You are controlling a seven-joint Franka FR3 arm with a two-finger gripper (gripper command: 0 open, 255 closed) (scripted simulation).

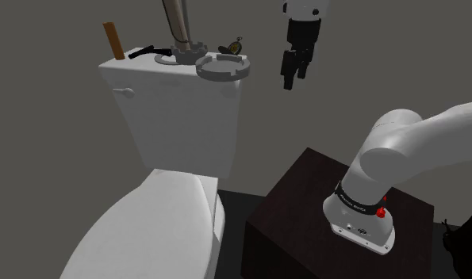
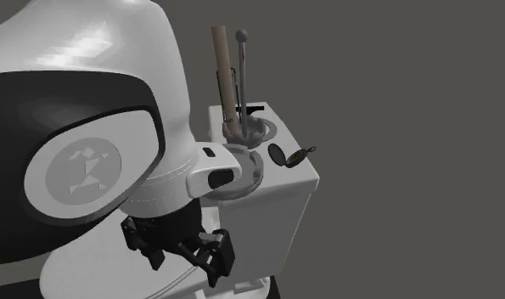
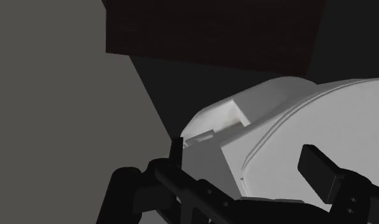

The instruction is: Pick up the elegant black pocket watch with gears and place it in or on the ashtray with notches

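Claw state: the claw [image 1: 293, 77] is released. Its two black fingers stand apart with nothing between them.
Claw place: it hangs in the air off the side of the toilet tank. That puts it to the shoulder view's right of the tank lid [image 1: 147, 70] and above the gap between the toilet and the dark stand [image 1: 305, 198]. The wrist view looks past the fingers at the white toilet seat [image 3: 328, 121].
Watch place: the pocket watch [image 1: 232, 47] lies on the tank lid near its far corner. It is just beside the ashtray [image 1: 223, 67] and behind it in the shoulder view.
Ashtray: a grey notched ring on the same lid; nothing shows inside it.
Direction: from the claw, the watch lies toward the shoulder view's left and farther back. The ashtray sits on the nearer side of it, so I judge the reach has to cross the lid's edge and clear the ashtray's rim.
Long axis: in the second exterior view the watch lies open, round cover and case side by side. Its long line therefore runs across that view, and closing across the short way looks the likelier grip.
Nearer arm: there is only the one arm [image 1: 408, 143].
Writing: the joint cap in the second exterior view bears a pale figure emblem with no letters. The lettering on the band near the arm's base is too small to read.
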